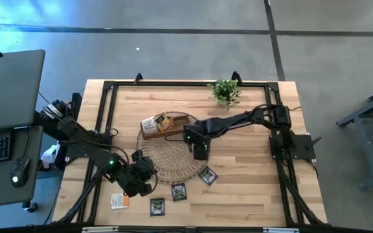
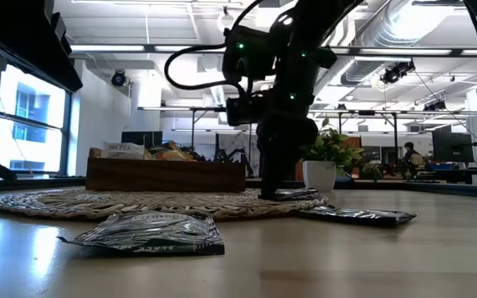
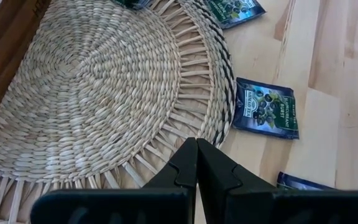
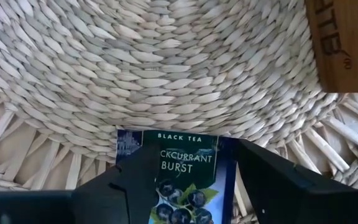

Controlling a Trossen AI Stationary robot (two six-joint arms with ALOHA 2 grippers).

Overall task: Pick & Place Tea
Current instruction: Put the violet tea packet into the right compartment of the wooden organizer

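Note:
A dark blue blackcurrant tea packet [image 4: 188, 174] lies flat on the right rim of the round woven mat [image 1: 170, 155]. My right gripper [image 4: 191, 186] points down over it, open, one finger on either side of the packet. In the low view the same gripper [image 2: 280, 186] stands low on the mat with the packet [image 2: 298, 195] at its tip. More dark packets [image 1: 207, 175] [image 1: 179, 191] [image 1: 157, 206] lie on the table near the mat, and an orange-and-white one [image 1: 118, 200] lies at the near left. My left gripper [image 3: 196, 162] hovers shut over the mat's near-left edge.
A brown wooden tray [image 1: 167, 124] holding several packets sits on the mat's far side. A small potted plant [image 1: 225, 92] stands at the far edge. A black frame [image 1: 109, 90] runs around the tabletop. Bare wood lies to the right of the mat.

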